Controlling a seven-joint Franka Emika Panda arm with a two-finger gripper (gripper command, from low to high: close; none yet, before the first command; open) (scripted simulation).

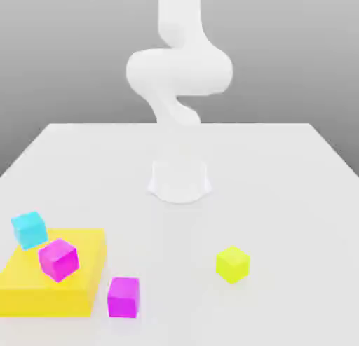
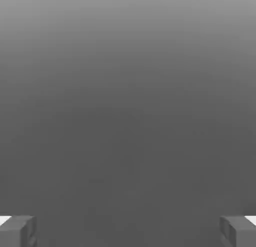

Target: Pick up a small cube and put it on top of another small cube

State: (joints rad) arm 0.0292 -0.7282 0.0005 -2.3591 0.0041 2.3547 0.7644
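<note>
nearest you: magenta cube [image 1: 123, 296] beside yellow block [image 1: 28, 285] | second magenta cube [image 1: 58, 259] and cyan cube [image 1: 29, 230] on block | yellow cube [image 1: 233, 264] well clear of block | gripper [image 2: 128, 230] spread, empty | nothing stacked yet, pick and place both left

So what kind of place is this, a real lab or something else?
Most likely a simulated tabletop test scene, not a real lab: a plain white table against a featureless grey backdrop, a smooth white robot arm, and flat-coloured toy blocks such as the small yellow cube.
</note>
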